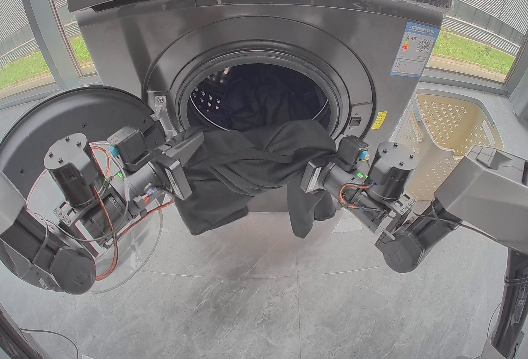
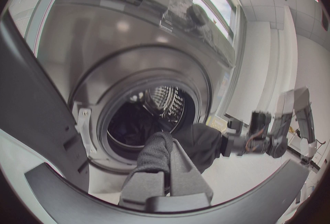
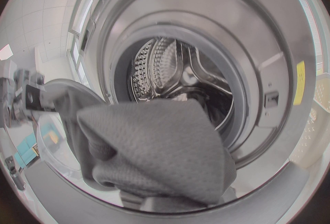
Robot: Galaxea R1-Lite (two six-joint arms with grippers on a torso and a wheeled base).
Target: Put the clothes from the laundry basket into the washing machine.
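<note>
One black garment (image 1: 247, 162) is held stretched between two claws, the left gripper (image 1: 190, 148) pinched shut on one bunched end and the right gripper (image 1: 311, 176) clamped on the other. That way it's kept off the floor and lined up with the porthole, top edge laid over the lip, the rest hung below. Behind it, the one washing machine (image 1: 264, 30) is left with its single door (image 1: 71, 112) swung wide, one more dark heap is seen in the drum (image 1: 258, 96), and one laundry basket (image 1: 456, 129) is leaned at the machine's right side, probably for easy reach.
</note>
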